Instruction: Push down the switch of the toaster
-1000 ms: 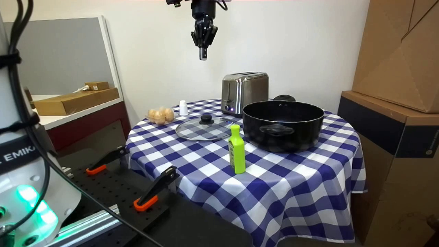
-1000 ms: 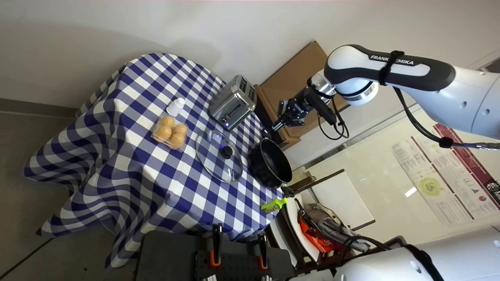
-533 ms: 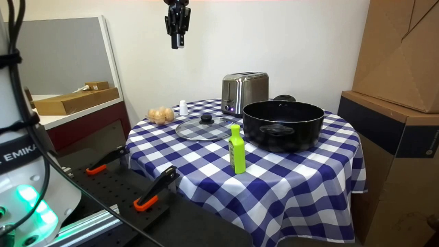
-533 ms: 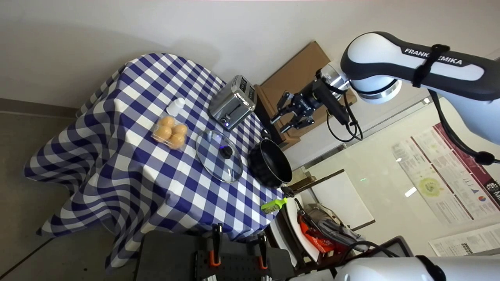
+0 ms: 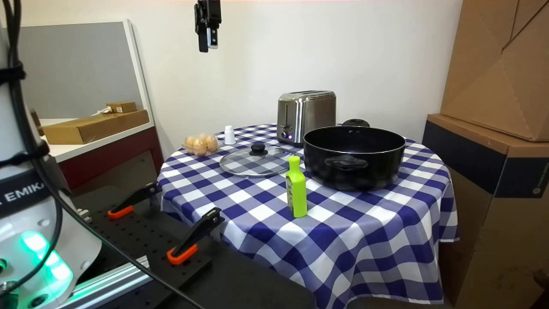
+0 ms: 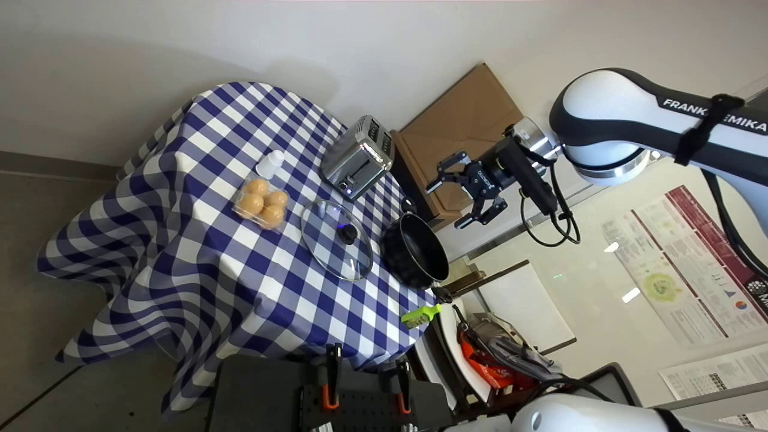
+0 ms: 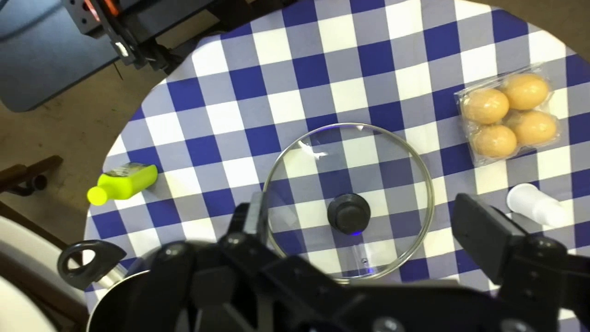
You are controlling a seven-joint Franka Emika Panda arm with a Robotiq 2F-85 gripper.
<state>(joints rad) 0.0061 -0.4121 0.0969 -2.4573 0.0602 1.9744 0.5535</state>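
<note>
The shiny steel toaster (image 5: pixel 317 113) stands at the back of the table, also visible in an exterior view as the toaster (image 6: pixel 353 157) with its slots on top. On its front face runs a dark vertical slot (image 5: pixel 286 112), with a small lit purple-blue light (image 5: pixel 290 137) low down. The switch itself is too small to make out surely. High above the table and apart from the toaster, my gripper (image 6: pixel 447 205) hangs open with nothing between its fingers. In the wrist view the gripper (image 7: pixel 362 214) spreads wide over the lid, and its body hides most of the toaster.
A black pot (image 5: pixel 356 171) stands in front of the toaster. Beside it lie a glass lid (image 7: pixel 349 175) with a black knob, a green bottle (image 5: pixel 297 189), a pack of eggs (image 7: pixel 511 115) and a white shaker (image 5: pixel 229 135). Cardboard boxes (image 5: pixel 493 214) stand beside the table.
My gripper has opened from shut. It has moved up and to the left in an exterior view, farther from the toaster. The toaster and the tabletop things have not moved.
</note>
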